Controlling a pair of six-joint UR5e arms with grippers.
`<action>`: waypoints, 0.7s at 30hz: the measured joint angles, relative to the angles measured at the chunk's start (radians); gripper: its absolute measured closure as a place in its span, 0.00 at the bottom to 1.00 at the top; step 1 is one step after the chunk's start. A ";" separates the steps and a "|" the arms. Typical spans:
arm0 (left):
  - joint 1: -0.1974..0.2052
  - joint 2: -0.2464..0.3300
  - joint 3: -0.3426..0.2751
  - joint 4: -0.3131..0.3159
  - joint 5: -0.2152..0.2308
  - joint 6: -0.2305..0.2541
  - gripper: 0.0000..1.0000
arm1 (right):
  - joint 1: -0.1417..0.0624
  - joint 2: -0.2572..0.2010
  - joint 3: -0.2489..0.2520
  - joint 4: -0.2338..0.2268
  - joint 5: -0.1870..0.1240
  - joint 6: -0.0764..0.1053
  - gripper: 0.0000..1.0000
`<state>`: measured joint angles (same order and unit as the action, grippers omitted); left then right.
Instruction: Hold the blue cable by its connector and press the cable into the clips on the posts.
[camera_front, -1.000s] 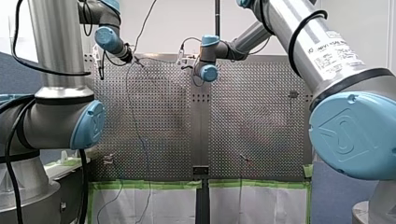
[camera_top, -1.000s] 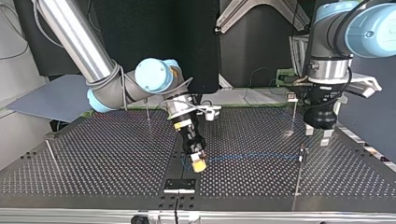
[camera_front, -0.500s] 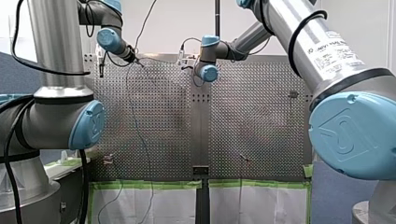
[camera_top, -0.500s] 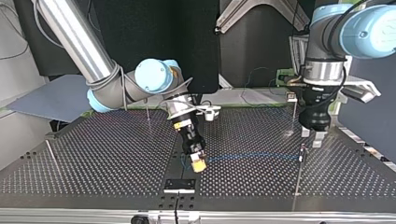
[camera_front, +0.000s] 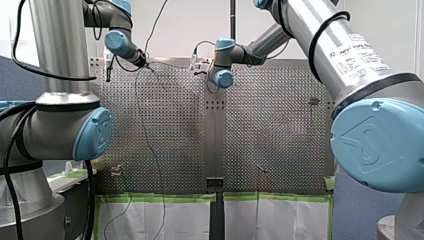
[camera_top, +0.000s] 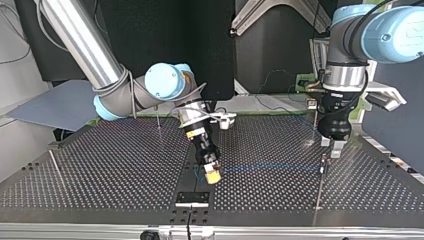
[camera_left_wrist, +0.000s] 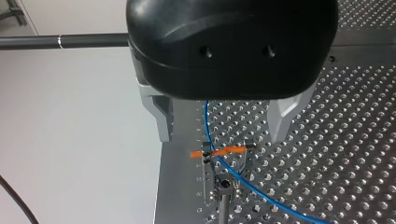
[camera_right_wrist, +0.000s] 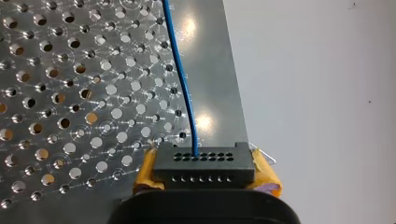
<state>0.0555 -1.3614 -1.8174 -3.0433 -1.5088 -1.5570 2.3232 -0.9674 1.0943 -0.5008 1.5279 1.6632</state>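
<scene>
In the right wrist view the black connector (camera_right_wrist: 204, 164) sits clamped between the yellow pads (camera_right_wrist: 144, 173) of my right gripper (camera_right_wrist: 204, 176), which is shut on it. The blue cable (camera_right_wrist: 181, 79) leaves the connector and runs ahead over the perforated plate. In the top view my right gripper (camera_top: 212, 173) hangs low near the middle, and the blue cable (camera_top: 270, 166) stretches to a clip (camera_top: 324, 161) on a thin post. My left gripper (camera_left_wrist: 220, 137) stands open just above that clip (camera_left_wrist: 223, 158), its metal fingers (camera_left_wrist: 162, 120) either side of it. The cable (camera_left_wrist: 208, 126) passes through the clip.
More thin posts stand on the perforated table (camera_top: 100, 170): one behind my left gripper (camera_top: 315, 120), one at the back middle (camera_top: 158, 119), one at the top view's left (camera_top: 55, 167). A black plate (camera_top: 192, 198) lies near the table's edge under my right gripper.
My left gripper has shifted a little toward the top view's left, closing in over the clip on the post. My right gripper and the connector have stayed put.
</scene>
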 joint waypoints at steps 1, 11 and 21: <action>-0.001 0.000 0.000 0.000 -0.001 0.000 0.00 | 0.000 0.000 0.000 0.000 0.000 0.000 1.00; -0.008 0.000 0.000 -0.002 -0.019 0.000 0.00 | 0.000 0.001 -0.001 0.001 0.000 0.000 1.00; -0.010 0.000 0.000 -0.002 -0.024 -0.002 0.00 | 0.000 0.003 0.000 0.002 0.000 0.000 1.00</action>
<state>0.0458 -1.3611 -1.8175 -3.0451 -1.5327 -1.5588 2.3230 -0.9645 1.0943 -0.4988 1.5279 1.6631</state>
